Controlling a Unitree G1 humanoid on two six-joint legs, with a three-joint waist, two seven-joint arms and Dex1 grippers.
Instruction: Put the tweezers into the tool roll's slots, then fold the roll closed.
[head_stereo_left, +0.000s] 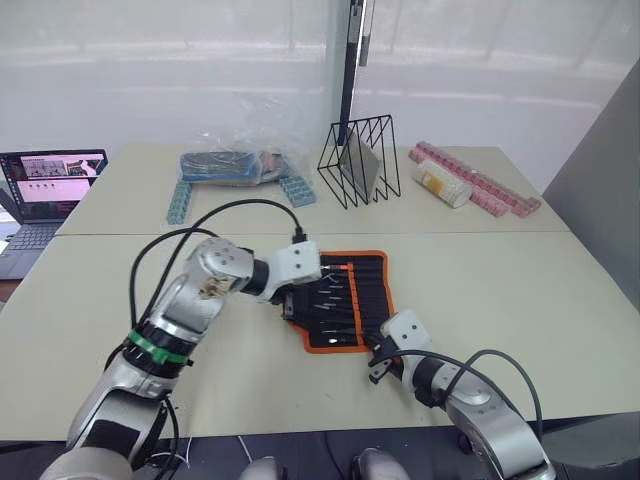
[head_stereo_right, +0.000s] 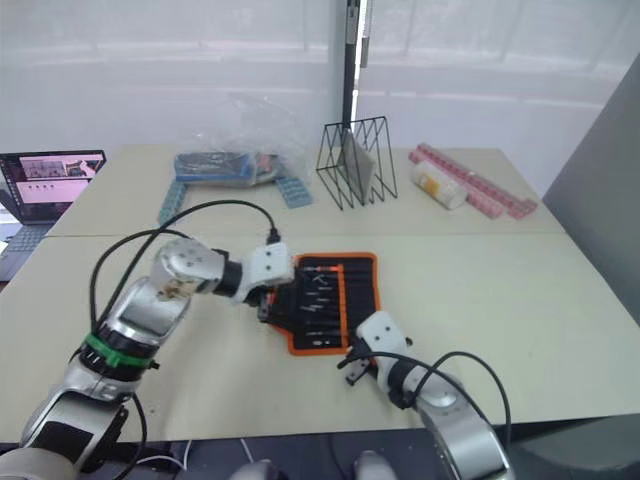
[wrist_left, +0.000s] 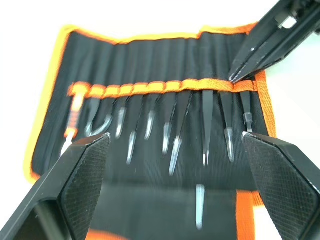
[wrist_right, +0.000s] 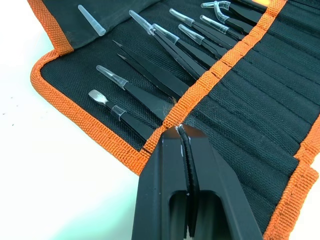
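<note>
Beige tabletop (head_stereo_left: 500, 290) carries the tool roll (head_stereo_left: 345, 300) lying open at its centre, with a wire rack (head_stereo_left: 360, 160) at about twelve o'clock from it and a clear plastic bag (head_stereo_left: 240, 150) at about eleven. The tweezers (wrist_left: 172, 132) sit seated in the slots (wrist_left: 165, 87), tips pointing out below the orange band; one loose clear tip cap (wrist_left: 199, 206) lies on the flap beneath them.

The left gripper (wrist_left: 175, 165) hangs at the roll's nine o'clock edge with its fingers spread wide, holding nothing. The right gripper (wrist_right: 181, 134) comes in from five o'clock, fingers pressed together, their tips touching the orange band at the roll's near edge; whether they pinch fabric I cannot tell.

Loading looks finished, so folding appears to be the step. Doing it well likely means gripping the trim rather than a tweezer, lifting the flap low and flat over the tips, and steadying the opposite edge with the open hand so the roll does not slide.
</note>
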